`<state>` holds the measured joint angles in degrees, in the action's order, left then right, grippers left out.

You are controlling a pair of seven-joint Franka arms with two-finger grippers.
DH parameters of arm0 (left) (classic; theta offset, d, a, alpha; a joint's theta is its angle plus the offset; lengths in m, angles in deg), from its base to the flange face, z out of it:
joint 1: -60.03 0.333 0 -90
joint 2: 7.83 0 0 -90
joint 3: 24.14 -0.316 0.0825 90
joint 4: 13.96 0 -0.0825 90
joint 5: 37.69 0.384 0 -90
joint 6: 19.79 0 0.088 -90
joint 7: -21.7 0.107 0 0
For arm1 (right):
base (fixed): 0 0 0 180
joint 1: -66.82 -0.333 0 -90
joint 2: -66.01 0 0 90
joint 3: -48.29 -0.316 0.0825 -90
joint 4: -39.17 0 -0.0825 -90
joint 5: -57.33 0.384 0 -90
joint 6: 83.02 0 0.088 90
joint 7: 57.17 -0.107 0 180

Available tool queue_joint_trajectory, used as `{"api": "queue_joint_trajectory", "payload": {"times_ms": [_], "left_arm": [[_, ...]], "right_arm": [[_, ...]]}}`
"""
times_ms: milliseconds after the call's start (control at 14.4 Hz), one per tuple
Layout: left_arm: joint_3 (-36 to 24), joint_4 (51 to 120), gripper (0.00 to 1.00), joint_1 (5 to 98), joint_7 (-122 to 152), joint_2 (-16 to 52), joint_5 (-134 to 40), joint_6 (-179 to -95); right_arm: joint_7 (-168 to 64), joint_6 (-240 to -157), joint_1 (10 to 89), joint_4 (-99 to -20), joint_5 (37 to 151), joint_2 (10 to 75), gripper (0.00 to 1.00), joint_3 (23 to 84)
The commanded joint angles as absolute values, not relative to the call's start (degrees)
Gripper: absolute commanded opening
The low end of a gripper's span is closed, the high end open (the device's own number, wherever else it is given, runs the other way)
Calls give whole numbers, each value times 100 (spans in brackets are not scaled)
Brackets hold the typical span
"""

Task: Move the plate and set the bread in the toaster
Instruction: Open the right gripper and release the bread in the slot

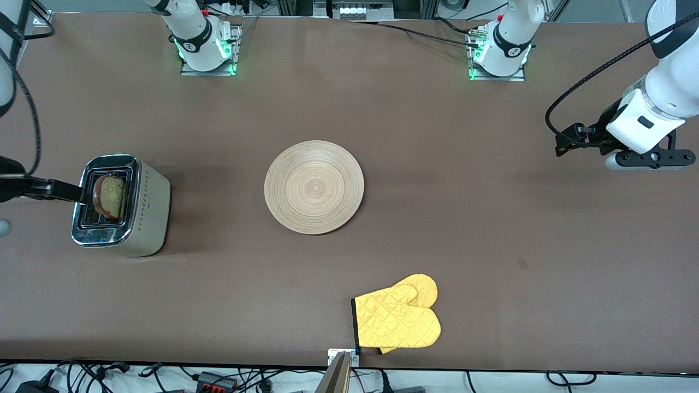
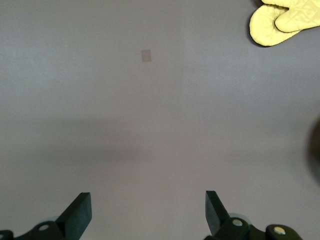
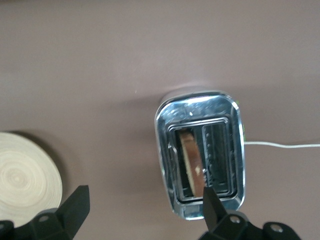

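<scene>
Two Franka arms work at a brown table (image 1: 437, 191), and both grippers stand with their fingers spread wide, pinching nothing.

The toaster (image 1: 123, 204) sits toward the right arm's end of the table, its chrome top facing up and a row of small dots on its matte side. The bread (image 1: 109, 196), a brown slice with a darker crust, stands on edge in one of the two slots, its upper part sticking out above the chrome; the neighbouring slot (image 3: 216, 155) holds nothing. In the right wrist view the slice (image 3: 192, 164) shows edge-on inside the toaster (image 3: 200, 155), and a white cord (image 3: 280, 145) runs away from the toaster's body across the table.

The right gripper (image 3: 142, 210) hangs over the toaster, with one black fingertip (image 3: 210, 200) overlapping the chrome rim in that view; whether it touches the metal cannot be told. In the front view one of its dark fingers (image 1: 60, 190) reaches in just beside the slice.

The plate (image 1: 314, 186), round light wood with fine ring grain, lies bare at the middle of the table, well apart from the toaster.

The left gripper (image 2: 148, 210) waits over bare table at the left arm's end. A pair of yellow quilted oven mitts (image 1: 398, 316) lies nearer to the front camera than the plate.
</scene>
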<state>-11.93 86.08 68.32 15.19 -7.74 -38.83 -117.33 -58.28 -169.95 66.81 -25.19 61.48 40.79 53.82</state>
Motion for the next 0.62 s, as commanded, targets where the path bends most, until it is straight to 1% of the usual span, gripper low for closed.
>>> {"api": "queue_joint_trajectory", "payload": {"times_ms": [0,69,278,555], "left_arm": [[-1184,8632,100,6864,1476,-835,-3971,-11761],[-1184,8632,100,6864,1476,-835,-3971,-11761],[-1184,8632,100,6864,1476,-835,-3971,-11761],[-1184,8632,100,6864,1485,-835,-3971,-11761]], "right_arm": [[-5770,-17677,6779,-3691,5997,4912,100,5137],[-5770,-17845,6778,-3982,5927,5088,100,5146],[-5490,-17855,6778,-4247,5865,5299,100,5146],[-5435,-17908,6770,-5089,5847,5879,100,5155]]}}
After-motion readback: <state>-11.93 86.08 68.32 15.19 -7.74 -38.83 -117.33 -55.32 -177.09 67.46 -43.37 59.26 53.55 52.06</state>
